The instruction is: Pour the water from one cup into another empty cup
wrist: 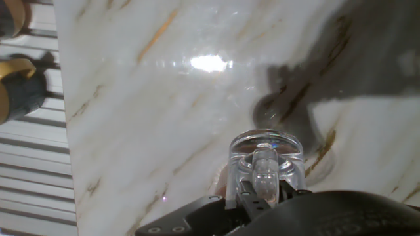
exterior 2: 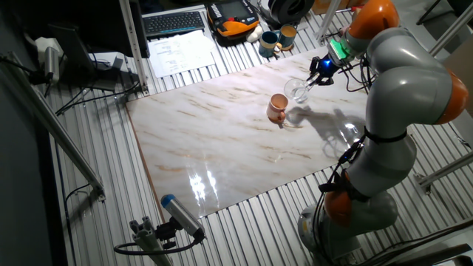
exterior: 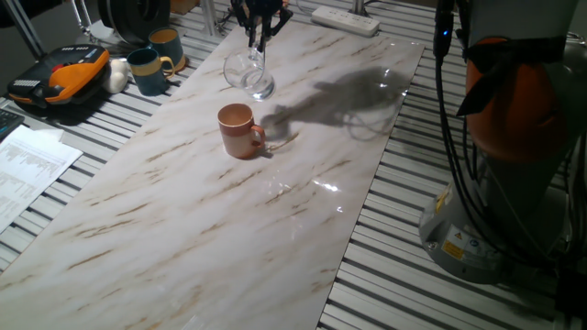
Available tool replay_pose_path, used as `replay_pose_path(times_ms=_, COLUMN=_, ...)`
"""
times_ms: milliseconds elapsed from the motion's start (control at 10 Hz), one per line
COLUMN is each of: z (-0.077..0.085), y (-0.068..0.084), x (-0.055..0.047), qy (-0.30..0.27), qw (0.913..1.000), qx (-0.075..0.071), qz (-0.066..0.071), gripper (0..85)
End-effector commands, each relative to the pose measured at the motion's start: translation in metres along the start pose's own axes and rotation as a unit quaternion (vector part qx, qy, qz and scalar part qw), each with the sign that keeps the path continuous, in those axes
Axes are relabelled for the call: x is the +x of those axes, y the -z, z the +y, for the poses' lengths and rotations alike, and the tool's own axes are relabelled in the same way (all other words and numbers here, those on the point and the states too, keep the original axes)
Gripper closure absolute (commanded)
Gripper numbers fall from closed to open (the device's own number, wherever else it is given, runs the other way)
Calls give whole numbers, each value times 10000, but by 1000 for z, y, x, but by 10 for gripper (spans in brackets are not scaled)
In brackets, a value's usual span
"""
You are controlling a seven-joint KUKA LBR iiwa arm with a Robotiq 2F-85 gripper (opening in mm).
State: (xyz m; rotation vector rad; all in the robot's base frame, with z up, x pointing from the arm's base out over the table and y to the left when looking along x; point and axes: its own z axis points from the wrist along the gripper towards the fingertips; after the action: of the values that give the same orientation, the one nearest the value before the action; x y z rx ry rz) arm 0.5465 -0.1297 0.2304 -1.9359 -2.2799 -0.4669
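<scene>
**A:** Glass one first. How's it going to handle?

**B:** The clear colourless glass mug with the thick base (exterior: 249, 72) is rigid, smooth, probably slick, and breakable, I'd guess bottom-heavy. My two-finger gripper (wrist: 262, 190) is clamped on it near the handle or rim side; in the hand view the fingers (wrist: 252, 194) pinch the glass, so I'd trust that hold but not a fast swing.

**A:** Where is it?

**B:** Lifted and tilted over the far part of the white marble-pattern tabletop (exterior: 183, 229), just beyond the small terracotta ceramic mug (exterior: 240, 130), not over its mouth yet. The two are apart.

**A:** Looks?

**B:** See-through, loop handle hard to make out. The water I can't really separate from the glass itself. Terracotta mug stands upright, handle to the camera's right in one fixed view, inside looks empty.

**A:** Anything else around?

**B:** Dark teal mug and a tan one (exterior: 149, 71) off the board at the far left, side by side. White power strip (exterior: 346, 19) at the far edge.
</scene>
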Motion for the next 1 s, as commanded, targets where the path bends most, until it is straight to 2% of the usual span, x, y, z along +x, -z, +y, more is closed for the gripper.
replay_pose_path(times_ms=0, z=0, y=0, x=0, qy=-3, qw=10000, qx=-16, qz=17, gripper=850)
replay_pose_path(times_ms=300, z=1, y=-1, x=-1, qy=-3, qw=9999, qx=-80, qz=101, gripper=850)
replay_pose_path(times_ms=600, z=12, y=-3, x=-3, qy=-37, qw=10000, qx=-47, qz=40, gripper=850)
replay_pose_path(times_ms=900, z=20, y=-1, x=-13, qy=-127, qw=9999, qx=-76, qz=-1, gripper=850)
